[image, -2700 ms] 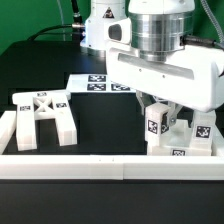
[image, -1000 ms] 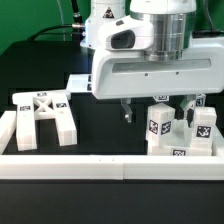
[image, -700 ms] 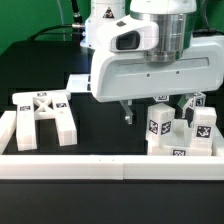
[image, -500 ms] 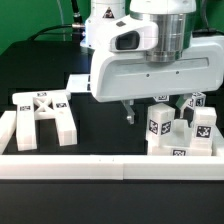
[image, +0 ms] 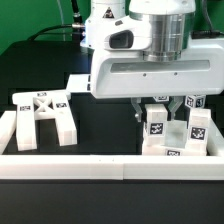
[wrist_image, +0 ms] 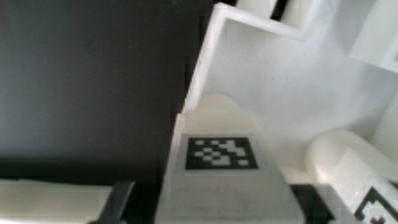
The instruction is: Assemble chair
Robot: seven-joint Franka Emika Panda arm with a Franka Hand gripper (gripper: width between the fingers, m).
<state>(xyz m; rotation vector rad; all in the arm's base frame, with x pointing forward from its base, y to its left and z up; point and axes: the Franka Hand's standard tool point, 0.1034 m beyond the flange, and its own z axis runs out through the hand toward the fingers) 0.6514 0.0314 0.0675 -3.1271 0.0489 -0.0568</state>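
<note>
Shows a flat, matte black tabletop [image: 100, 125], fenced along the front by a low white border wall [image: 60, 167]; backs onto a dark green backdrop [image: 20, 25]. Catches a white corner of the marker board [image: 77, 82] lying flat behind, mostly hidden by the big glossy white arm [image: 150, 65]. Leaves the chair in loose parts, all matte white, square-edged and stuck with black-and-white square tags; finds the leg frame [image: 42, 112], with its crossed brace, lying on the table at the exterior view's left, just behind the border wall; crowds the rest at the exterior view's right: an upright block [image: 155, 126], a second tagged block [image: 197, 128] and a low tagged slab [image: 172, 153], touching or just beside one another. Sets the gripper [image: 155, 112] straight down over the upright block, with one dark finger [wrist_image: 119, 203] close on each side of it in the wrist view; cannot tell, from either view, a true clamp on the block from pads merely standing just clear of it.
</note>
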